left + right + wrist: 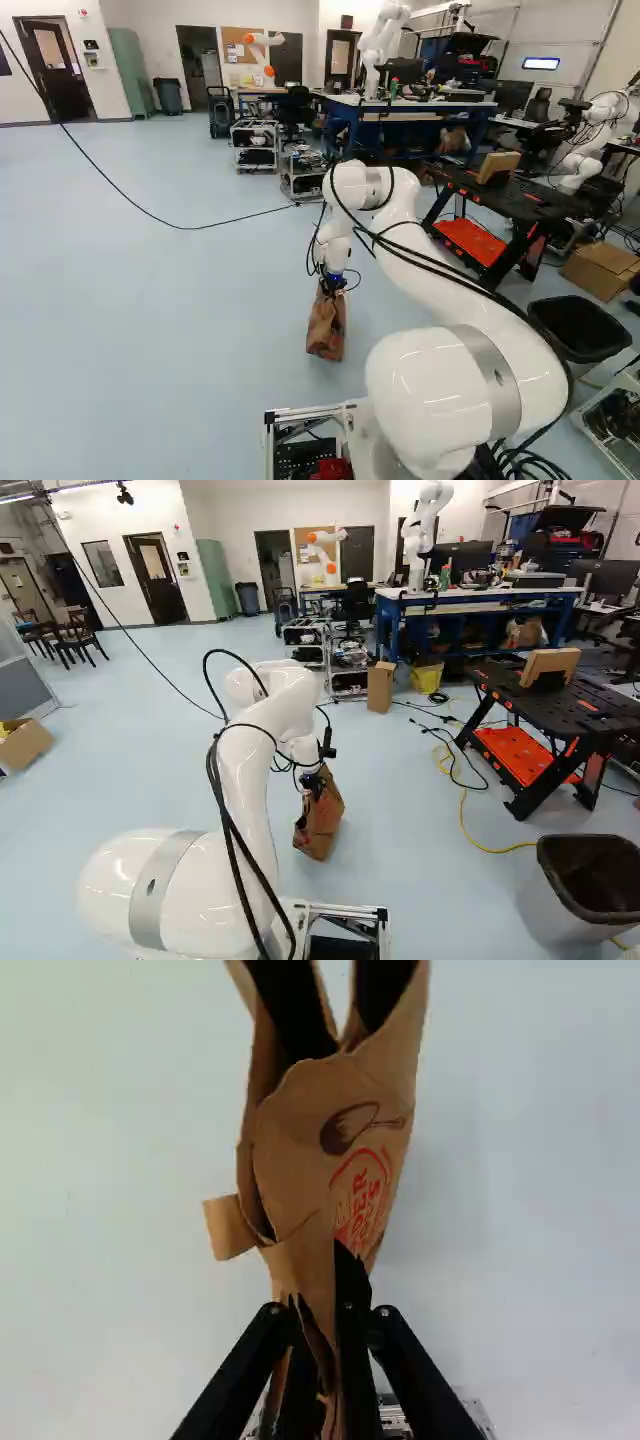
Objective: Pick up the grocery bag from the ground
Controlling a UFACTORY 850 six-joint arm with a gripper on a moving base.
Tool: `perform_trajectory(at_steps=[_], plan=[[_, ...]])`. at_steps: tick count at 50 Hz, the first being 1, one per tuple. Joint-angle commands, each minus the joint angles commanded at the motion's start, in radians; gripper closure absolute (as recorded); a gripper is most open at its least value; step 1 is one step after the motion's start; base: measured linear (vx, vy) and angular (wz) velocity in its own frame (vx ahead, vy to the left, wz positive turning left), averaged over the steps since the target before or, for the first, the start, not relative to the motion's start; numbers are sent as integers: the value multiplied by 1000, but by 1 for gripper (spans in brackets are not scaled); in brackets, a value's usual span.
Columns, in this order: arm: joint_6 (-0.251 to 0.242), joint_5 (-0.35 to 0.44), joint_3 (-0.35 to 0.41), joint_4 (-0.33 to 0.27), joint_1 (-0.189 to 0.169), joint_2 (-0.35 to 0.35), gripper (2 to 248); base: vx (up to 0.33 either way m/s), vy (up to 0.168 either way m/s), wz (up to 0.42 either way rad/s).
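Observation:
In the left base view my gripper points down at the top of the brown paper grocery bag. The right base view shows the same bag hanging tilted under the wrist, its lower end towards the left. In the wrist view the gripper is shut on the bunched paper of the bag, with paper folds between its two fingers. The pinched rim hides part of the black fingers. Whether the bag's bottom touches the floor I cannot tell.
A black bin stands right of the base, and beyond it a black and orange workbench. A cardboard box stands on the floor near wheeled carts. Another robot is on the blue table, and a cable crosses the floor.

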Motion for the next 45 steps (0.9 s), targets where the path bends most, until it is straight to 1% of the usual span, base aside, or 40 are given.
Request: perform_trajectory(at_steps=[45], plan=[[0, 0, 176, 0, 0, 181, 229, 0, 0, 0]])
